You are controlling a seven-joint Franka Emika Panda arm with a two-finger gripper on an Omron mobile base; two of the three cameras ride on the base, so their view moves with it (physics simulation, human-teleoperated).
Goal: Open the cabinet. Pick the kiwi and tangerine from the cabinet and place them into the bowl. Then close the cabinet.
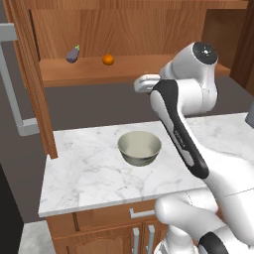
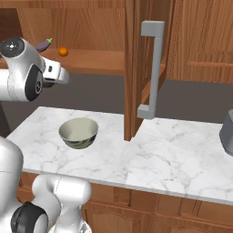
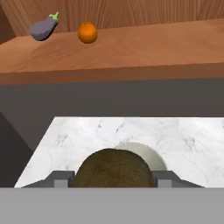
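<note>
hand view: the kiwi is sitting between the two dark finger tips of the gripper, filling the gap, with the jaws clamped on its sides.
below the jaws: the bowl is peeking out from behind the kiwi, its pale rim showing just past the fruit, resting on the marble counter.
ahead of the jaws: the tangerine is lying on the cabinet shelf, well apart from the gripper, with the eggplant just beside it on the far side.
left base view: the arm's wrist is blocking the fingers here; the bowl is standing upright and empty on the counter, and the tangerine and eggplant are resting on the shelf.
right base view: the cabinet door is standing open edge-on, its long grey bar handle facing the camera; a dark grey object is sitting at the counter's right edge, cut off by the frame.
writing: no readable brand or label anywhere.
surface: white marble with grey veins, over lower cabinets with short grey handles.
room: reddish-brown wood, dark grey wall behind the counter.
</note>
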